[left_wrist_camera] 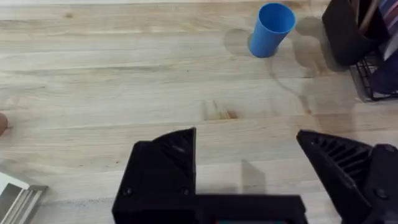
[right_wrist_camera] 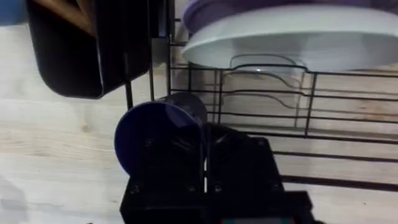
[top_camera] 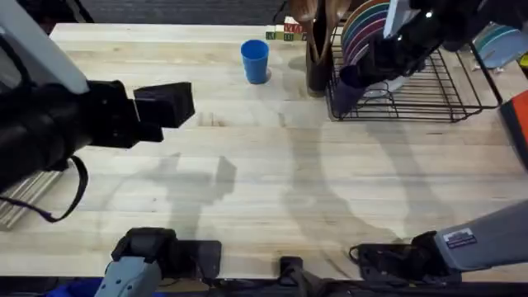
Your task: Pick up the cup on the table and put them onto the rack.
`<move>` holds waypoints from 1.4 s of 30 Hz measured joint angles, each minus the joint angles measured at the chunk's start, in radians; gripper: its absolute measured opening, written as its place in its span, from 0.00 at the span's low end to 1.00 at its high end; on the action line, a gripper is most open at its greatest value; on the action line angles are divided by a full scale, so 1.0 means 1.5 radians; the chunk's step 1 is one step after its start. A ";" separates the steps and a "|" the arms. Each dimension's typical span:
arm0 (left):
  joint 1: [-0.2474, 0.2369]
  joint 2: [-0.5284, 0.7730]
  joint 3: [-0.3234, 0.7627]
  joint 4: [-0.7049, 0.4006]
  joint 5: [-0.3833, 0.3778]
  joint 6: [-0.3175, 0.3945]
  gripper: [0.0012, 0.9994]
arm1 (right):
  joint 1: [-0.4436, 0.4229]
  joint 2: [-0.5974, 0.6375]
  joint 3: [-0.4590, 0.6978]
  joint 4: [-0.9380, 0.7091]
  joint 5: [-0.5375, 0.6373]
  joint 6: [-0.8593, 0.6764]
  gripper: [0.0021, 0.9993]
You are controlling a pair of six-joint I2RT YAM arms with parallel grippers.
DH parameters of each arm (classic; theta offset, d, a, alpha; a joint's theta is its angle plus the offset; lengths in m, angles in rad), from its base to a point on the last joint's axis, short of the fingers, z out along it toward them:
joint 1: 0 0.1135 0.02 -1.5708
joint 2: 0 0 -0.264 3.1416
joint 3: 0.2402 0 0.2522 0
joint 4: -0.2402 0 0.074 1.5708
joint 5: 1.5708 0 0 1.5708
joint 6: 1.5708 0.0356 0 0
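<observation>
Overhead: the left arm hangs large and dark at the left of the frame, its left gripper (top_camera: 169, 103) over bare table (top_camera: 272, 173) with the fingers spread apart. A blue cup (top_camera: 255, 62) stands upright at upper centre, just left of a dark utensil holder (top_camera: 317, 66) on the rack's (top_camera: 445, 95) left end. The right gripper (top_camera: 363, 74) is at the rack's front left, clamped on a purple cup (top_camera: 348, 89). Coloured plates (top_camera: 367, 25) stand in the rack.

Left wrist: the blue cup (left_wrist_camera: 271, 29) sits at the upper right, the two fingers (left_wrist_camera: 165, 165) wide apart and holding nothing.

Right wrist: the purple cup (right_wrist_camera: 158, 140), roughly upright, is pinched between the fingers beside the rack's wire wall (right_wrist_camera: 261, 93); a white plate (right_wrist_camera: 292, 37) sits behind the wires.
</observation>
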 joint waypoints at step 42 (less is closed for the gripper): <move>0.000 0.000 0.000 0.000 0.000 0.000 0.99 | 0.006 0.026 0.001 -0.001 0.002 0.000 0.22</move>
